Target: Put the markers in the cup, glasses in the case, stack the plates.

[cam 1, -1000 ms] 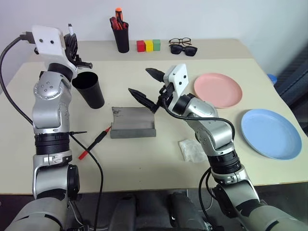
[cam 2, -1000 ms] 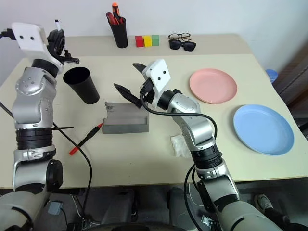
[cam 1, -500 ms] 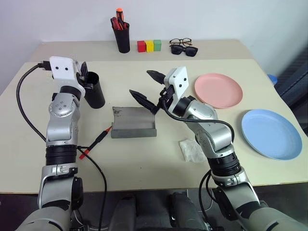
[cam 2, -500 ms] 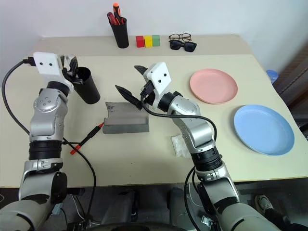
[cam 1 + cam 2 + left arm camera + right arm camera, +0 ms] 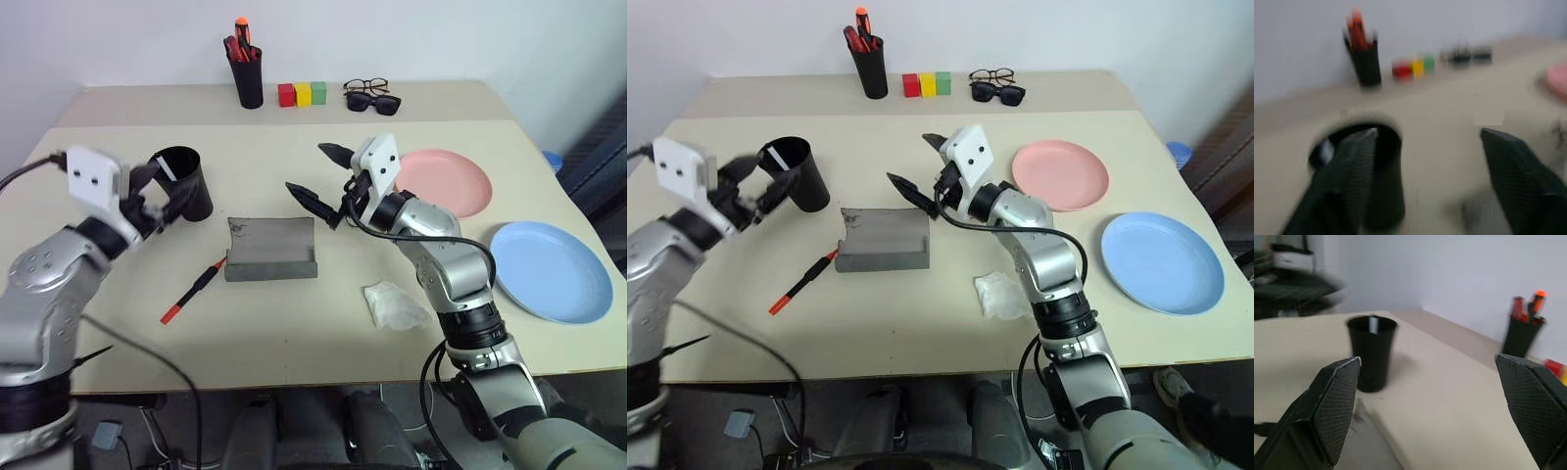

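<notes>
The black cup (image 5: 188,186) stands left of centre, and the white marker (image 5: 164,168) leans inside it with its top showing at the rim. On the table the red marker (image 5: 194,291) lies left of the grey case (image 5: 271,250), whose flap is folded open. My left gripper (image 5: 152,192) hovers open and holding nothing, just beside the cup on its near left. Above the case's right end, my right gripper (image 5: 313,171) is open with nothing in it. The glasses (image 5: 366,85) rest at the back. A pink plate (image 5: 446,183) and a blue plate (image 5: 552,271) lie apart on the right.
A black pen holder (image 5: 248,76) with red and orange pens stands at the back, beside red, yellow and green blocks (image 5: 302,93). Black sunglasses (image 5: 373,101) lie just in front of the glasses. A crumpled white tissue (image 5: 395,304) sits near the front, right of the case.
My left gripper opened and let the white marker drop into the cup. It had first sunk and moved sideways to the cup. My right gripper shifted slightly to the right.
</notes>
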Controlling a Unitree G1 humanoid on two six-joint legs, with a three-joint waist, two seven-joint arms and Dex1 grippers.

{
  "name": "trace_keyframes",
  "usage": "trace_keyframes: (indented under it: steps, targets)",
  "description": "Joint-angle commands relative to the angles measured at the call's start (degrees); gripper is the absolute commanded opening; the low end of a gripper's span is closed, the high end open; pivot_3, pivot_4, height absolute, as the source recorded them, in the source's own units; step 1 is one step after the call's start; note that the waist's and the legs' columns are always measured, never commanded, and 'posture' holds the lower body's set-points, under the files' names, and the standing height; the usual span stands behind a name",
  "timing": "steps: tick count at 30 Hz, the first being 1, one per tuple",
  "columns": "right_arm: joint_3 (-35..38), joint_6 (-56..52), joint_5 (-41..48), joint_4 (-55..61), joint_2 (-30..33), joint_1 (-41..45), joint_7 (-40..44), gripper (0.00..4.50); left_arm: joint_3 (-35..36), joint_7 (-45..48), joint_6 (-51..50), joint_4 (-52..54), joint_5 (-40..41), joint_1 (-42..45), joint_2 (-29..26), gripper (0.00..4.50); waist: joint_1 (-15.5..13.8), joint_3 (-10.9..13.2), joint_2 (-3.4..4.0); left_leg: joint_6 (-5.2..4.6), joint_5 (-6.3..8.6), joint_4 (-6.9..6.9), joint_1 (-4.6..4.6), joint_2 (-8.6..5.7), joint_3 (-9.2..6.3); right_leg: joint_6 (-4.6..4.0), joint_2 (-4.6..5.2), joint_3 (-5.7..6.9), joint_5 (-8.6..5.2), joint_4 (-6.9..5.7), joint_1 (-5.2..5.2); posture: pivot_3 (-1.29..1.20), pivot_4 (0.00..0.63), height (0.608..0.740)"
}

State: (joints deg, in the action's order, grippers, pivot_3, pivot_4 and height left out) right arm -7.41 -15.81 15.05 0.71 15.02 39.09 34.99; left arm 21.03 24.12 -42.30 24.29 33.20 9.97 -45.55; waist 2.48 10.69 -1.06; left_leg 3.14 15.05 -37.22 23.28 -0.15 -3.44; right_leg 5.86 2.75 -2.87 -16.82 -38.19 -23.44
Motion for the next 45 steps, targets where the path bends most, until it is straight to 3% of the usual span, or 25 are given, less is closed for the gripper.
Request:
trace_keyframes:
  steps: [1,6,9,19,22,27,28,29,34,37,40,45]
  targets:
    - [2.0,2.5,-0.2,-0.7,1.0,2.0,1.2,4.50,-0.3,-1.1,-9.2,4.0,-1.3,-2.3,-5.4,4.45,0.0,0.0,0.00,0.00,0.00,0.00,0.00,0.01,-0.02,0.00,-0.03,0.01,0.00,0.01,0.00,0.00,0.150,0.740]
    - [1.9,3.4,-0.7,-1.6,1.3,2.0,2.0,4.50,-3.3,-2.4,-30.5,2.9,6.3,4.0,-5.1,4.45,-0.1,0.0,0.00,0.00,0.00,-0.01,0.01,0.01,-0.02,0.00,-0.02,0.02,0.00,0.02,0.02,0.00,0.150,0.740]
    - [1.6,3.0,-0.7,-0.5,0.7,1.2,1.9,4.50,-6.9,-2.0,-37.9,2.1,7.3,7.2,-4.9,4.45,0.1,0.0,0.00,0.00,0.00,0.01,0.01,0.01,-0.01,0.00,-0.03,0.02,0.00,0.00,0.00,0.00,0.150,0.740]
    - [1.2,2.0,-1.3,2.3,0.3,-1.1,1.0,4.50,-18.3,-3.3,-42.7,-3.5,2.3,13.2,-3.4,4.45,0.0,0.0,0.01,0.02,-0.01,0.02,0.01,0.01,-0.01,0.00,-0.04,0.00,0.00,-0.01,-0.03,0.00,0.150,0.740]
    - [1.1,1.5,-1.3,3.1,0.4,-1.6,0.8,4.50,-19.3,-3.1,-42.6,-4.4,1.3,13.5,-3.0,3.22,0.0,0.0,0.02,0.03,-0.01,0.02,0.00,0.01,-0.01,0.00,-0.02,0.00,0.00,-0.01,-0.02,0.00,0.150,0.740]
    - [1.0,1.0,-1.2,3.8,0.2,-1.9,0.8,4.50,-18.3,-2.9,-42.7,-4.9,-0.2,13.0,-2.5,0.70,-0.1,0.0,0.02,0.03,-0.01,0.01,0.00,-0.01,0.00,0.00,0.01,0.00,0.00,-0.01,-0.02,0.00,0.150,0.740]
    - [0.9,1.0,-1.2,3.9,0.2,-2.0,0.9,4.50,-17.7,-2.8,-42.1,-4.8,-0.5,12.7,-2.6,0.18,-0.1,0.0,0.03,0.03,-0.01,0.01,0.00,0.00,0.00,0.00,0.01,0.00,0.00,0.00,-0.02,0.00,0.150,0.740]
    - [0.9,0.9,-1.2,3.9,0.2,-2.0,1.0,4.50,-16.8,-2.7,-40.0,-4.6,-1.2,12.2,-2.9,0.03,-0.1,0.0,0.03,0.02,-0.01,0.02,0.00,0.00,0.00,0.00,0.01,0.00,0.00,-0.01,-0.02,0.00,0.150,0.740]
    - [0.6,0.7,-1.0,4.1,0.0,-2.0,1.5,4.50,-6.9,-5.3,-24.4,-7.8,-6.8,9.4,-2.2,0.03,-0.1,0.0,0.03,0.03,-0.02,0.03,0.01,0.02,-0.01,-0.01,0.00,0.00,0.00,0.00,-0.05,0.00,0.150,0.740]
    - [0.5,0.7,-1.0,3.9,-0.1,-1.8,1.8,4.50,2.2,-9.3,-9.0,-8.4,-10.3,7.9,2.3,0.03,-0.1,0.0,0.02,0.04,-0.02,0.03,0.04,0.03,-0.01,-0.02,0.02,0.00,0.01,0.01,-0.09,0.00,0.150,0.740]
    - [0.3,0.8,-1.0,3.4,-0.4,-1.6,2.2,4.50,11.2,-11.0,0.5,-8.5,-7.6,11.0,7.7,0.03,-0.3,0.0,0.01,0.03,-0.01,0.03,0.09,0.07,0.02,-0.01,0.13,0.01,0.01,0.07,-0.10,0.00,0.150,0.740]
    - [-0.4,1.1,-1.0,2.7,-1.4,-1.1,2.8,4.50,8.7,-17.7,14.3,-15.0,-14.4,21.7,10.3,0.03,-1.4,0.0,-0.08,0.03,-0.01,-0.06,0.09,-0.07,0.01,0.01,0.15,0.06,0.03,0.06,-0.06,0.00,0.150,0.740]
